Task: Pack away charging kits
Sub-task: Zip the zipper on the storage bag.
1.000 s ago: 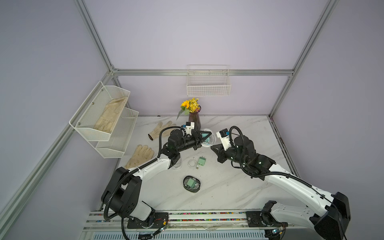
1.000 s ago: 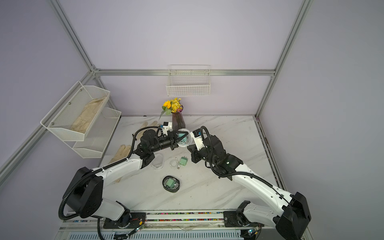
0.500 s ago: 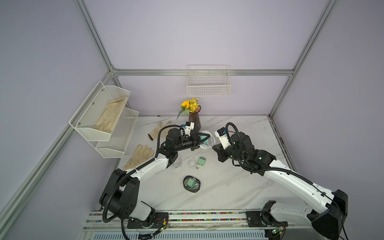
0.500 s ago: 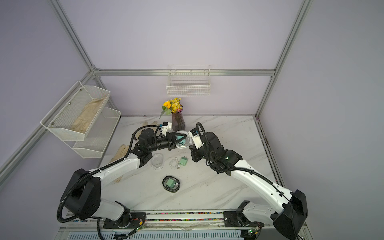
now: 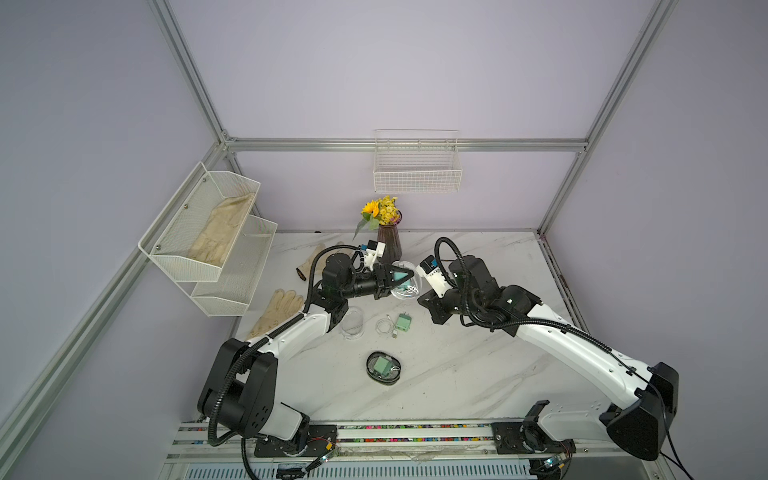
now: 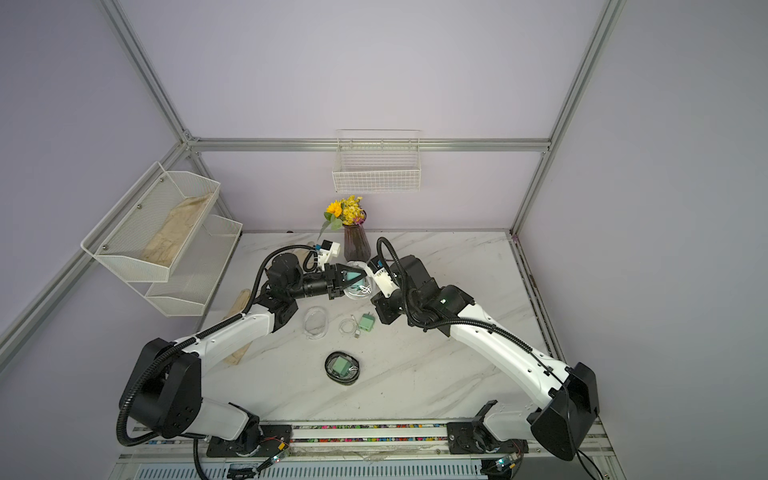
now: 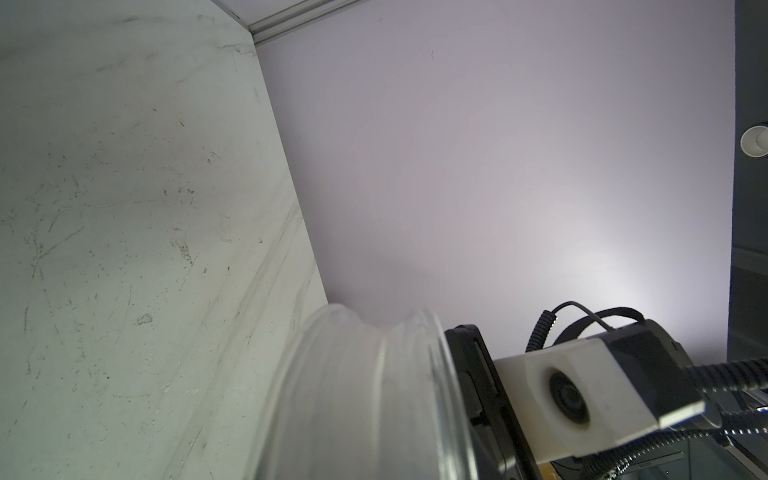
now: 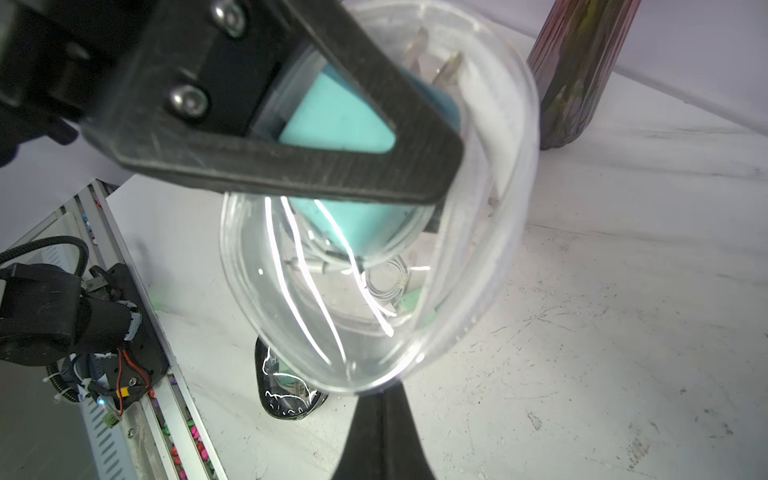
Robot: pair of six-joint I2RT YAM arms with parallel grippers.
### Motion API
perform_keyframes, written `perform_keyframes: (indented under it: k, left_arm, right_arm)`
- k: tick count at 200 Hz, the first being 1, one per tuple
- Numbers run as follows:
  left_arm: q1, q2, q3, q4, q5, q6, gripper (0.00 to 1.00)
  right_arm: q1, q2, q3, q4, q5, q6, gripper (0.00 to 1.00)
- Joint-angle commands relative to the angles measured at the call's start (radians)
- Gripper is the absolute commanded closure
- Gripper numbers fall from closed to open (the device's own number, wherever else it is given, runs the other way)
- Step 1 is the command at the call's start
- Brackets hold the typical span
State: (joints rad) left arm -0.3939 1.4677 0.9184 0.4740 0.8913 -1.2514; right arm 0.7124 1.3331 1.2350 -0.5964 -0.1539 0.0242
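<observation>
One charging kit (image 5: 402, 291) hangs clear of the counter (image 5: 457, 374), just in front of the vase (image 5: 388, 245). The left pincer (image 5: 405, 279) clamps a clear case (image 8: 365, 299) across its broad faces, and we see the light-blue charger (image 8: 340, 124) and a white cable (image 6: 365, 289) through the plastic. The right pincer (image 8: 381, 415) is pressed together, its tip at the case's rim; we cannot tell whether it nips that thin edge or merely touches it. Farther from the vase, toward the robot's base, a loose mint-green charger (image 5: 403, 323) lies beside its coiled cable (image 5: 384, 326), with an empty clear case (image 5: 352, 328) close by. Farthest from the vase sits a black-rimmed case (image 5: 369, 368) holding a second green charger (image 5: 382, 365). Cream gloves (image 5: 282, 309) lie off to the vase's side, no part of the job.

We judge the held shell light, thin and slick, likely to flex or spring open under a hard squeeze. Its contents look loose, so a steep tilt could spill them if the halves are not latched. The best hold, in our view, is across the broad faces near the rim, where the plastic should be stiffest, with modest pressure. The seam edge suits a fingertip pressing the halves shut, not carrying the weight.
</observation>
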Motion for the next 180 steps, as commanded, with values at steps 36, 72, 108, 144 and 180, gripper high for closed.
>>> perform_keyframes:
  k: [36,72,108,144,180]
  left_arm:
    - [0.037,-0.089,0.045,0.019,0.069,0.131,1.0]
    - [0.04,-0.141,0.007,-0.02,0.089,0.223,1.0]
    - [0.04,-0.144,-0.018,-0.032,0.143,0.262,1.0]
    - [0.038,-0.135,-0.017,-0.081,0.161,0.321,1.0]
    - [0.031,-0.113,-0.004,-0.149,0.18,0.376,1.0]
  right_arm:
    - [-0.007,-0.04,0.049,-0.138,0.062,-0.048,1.0]
    - [-0.007,-0.03,0.098,-0.156,0.017,-0.067,1.0]
    - [-0.007,-0.026,0.133,-0.178,0.01,-0.104,1.0]
    - [-0.007,-0.044,0.175,-0.209,0.079,-0.122,1.0]
    - [0.006,-0.052,0.197,-0.205,0.128,-0.125,1.0]
